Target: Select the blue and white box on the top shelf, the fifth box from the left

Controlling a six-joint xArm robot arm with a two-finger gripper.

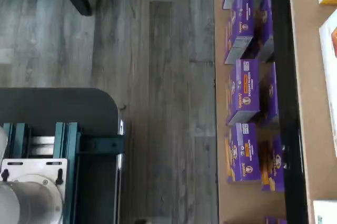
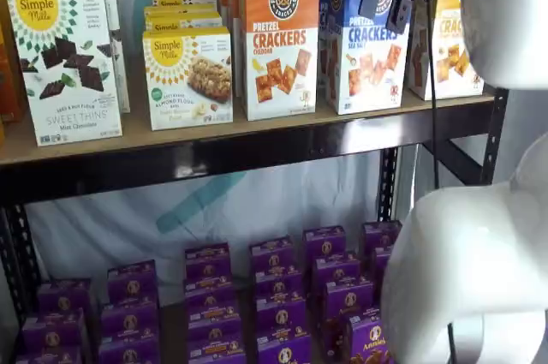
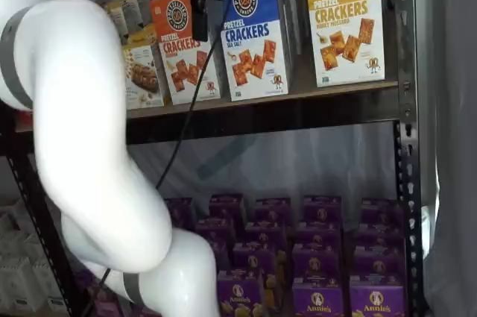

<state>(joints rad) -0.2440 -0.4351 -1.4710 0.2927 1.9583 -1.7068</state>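
Gripper [image 2: 387, 2], fingers apart and empty, hovers before the blue and white box [image 2: 368, 47]; drifting sideways risks seizing the orange-topped box [image 2: 278, 38].

the blue box [image 3: 256, 33] reads "pretzel crackers"; the orange box [image 2: 278, 38] "crackers"; the white box [image 2: 67, 64] "simple mills sweet thins"; a purple box [image 3: 318, 296] "annie's".

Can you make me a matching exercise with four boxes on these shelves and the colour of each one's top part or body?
Boxes:
1. Sea Salt pretzel crackers box
2. Cheddar pretzel crackers box
3. Honey Mustard pretzel crackers box
4. small boxes on the lower level

Colours:
A. purple
B. yellow
C. blue
D. orange

Pairs: 1-C, 2-D, 3-B, 4-A
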